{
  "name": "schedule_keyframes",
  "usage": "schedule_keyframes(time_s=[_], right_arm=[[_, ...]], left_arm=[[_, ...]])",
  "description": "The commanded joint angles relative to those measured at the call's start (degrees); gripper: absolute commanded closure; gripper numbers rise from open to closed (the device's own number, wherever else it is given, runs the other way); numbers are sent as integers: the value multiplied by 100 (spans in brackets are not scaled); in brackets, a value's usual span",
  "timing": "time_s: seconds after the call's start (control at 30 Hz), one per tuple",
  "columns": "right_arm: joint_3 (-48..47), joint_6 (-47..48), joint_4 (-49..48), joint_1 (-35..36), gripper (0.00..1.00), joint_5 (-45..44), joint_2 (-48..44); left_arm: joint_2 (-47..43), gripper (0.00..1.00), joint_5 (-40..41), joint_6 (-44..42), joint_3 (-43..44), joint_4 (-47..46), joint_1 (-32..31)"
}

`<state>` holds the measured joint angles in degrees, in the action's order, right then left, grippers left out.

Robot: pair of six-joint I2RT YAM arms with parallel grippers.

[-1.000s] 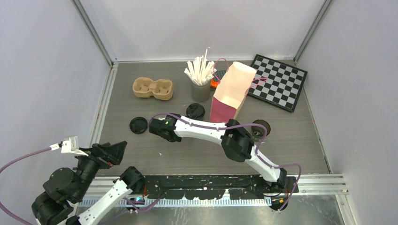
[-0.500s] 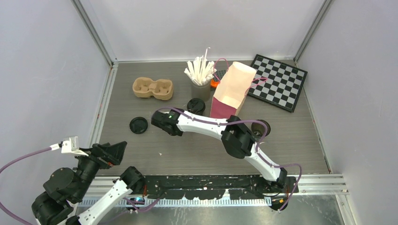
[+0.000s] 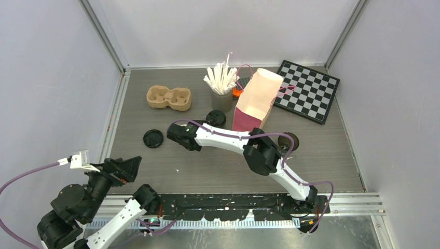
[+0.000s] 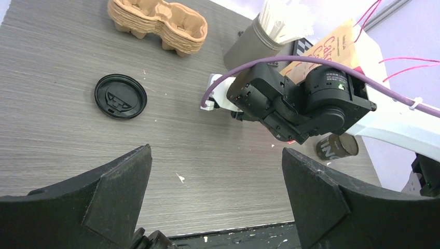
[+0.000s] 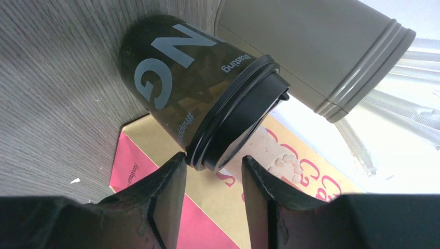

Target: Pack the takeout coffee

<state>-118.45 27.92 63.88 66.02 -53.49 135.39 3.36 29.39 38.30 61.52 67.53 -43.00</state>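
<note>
One dark takeout cup (image 3: pixel 215 118) with its black lid on stands next to the grey cup of white sticks (image 3: pixel 222 98). My right gripper (image 3: pixel 198 126) is open and empty, with its fingertips just short of that cup's lid (image 5: pixel 236 116). The right wrist view shows the cup (image 5: pixel 202 88) close ahead of my gripper (image 5: pixel 210 166). A second dark cup (image 3: pixel 288 141) stands upright without a lid, right of the bag; it also shows in the left wrist view (image 4: pixel 337 148). A loose black lid (image 3: pixel 153 138) lies flat on the table. My left gripper (image 3: pixel 122 168) is wide open and empty at the near left.
A tan pulp two-cup tray (image 3: pixel 168 97) sits at the back left. A pink and tan paper bag (image 3: pixel 257 101) stands to the right of the lidded cup. A chessboard (image 3: pixel 306 91) lies at the back right. Walls close in the table on three sides.
My right gripper has moved back only slightly, by the lidded cup. The cup has shifted a little toward the grey cup. My left arm has barely moved.
</note>
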Motion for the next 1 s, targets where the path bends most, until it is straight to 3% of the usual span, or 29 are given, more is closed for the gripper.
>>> schedule_keyframes(time_s=[0.0,0.3,0.53,0.7,0.97], right_arm=[[-142,209,28,40,50,24,-140],[-213,60,-62,337,37,484,-626],[-84,-604,-82,545,34,1263,-1095],[857,-1553,-672,858,34,2134,-1862],[2629,-4112,-1246,1643,34,2602,-2998]], left_arm=[[83,2,87,-75,-26,-215,-15],[174,2,30,-70,8,-179,-13],[398,2,-276,-38,150,-122,-15],[772,2,-697,-124,331,-56,-15],[1171,0,-1128,-159,103,45,-15]])
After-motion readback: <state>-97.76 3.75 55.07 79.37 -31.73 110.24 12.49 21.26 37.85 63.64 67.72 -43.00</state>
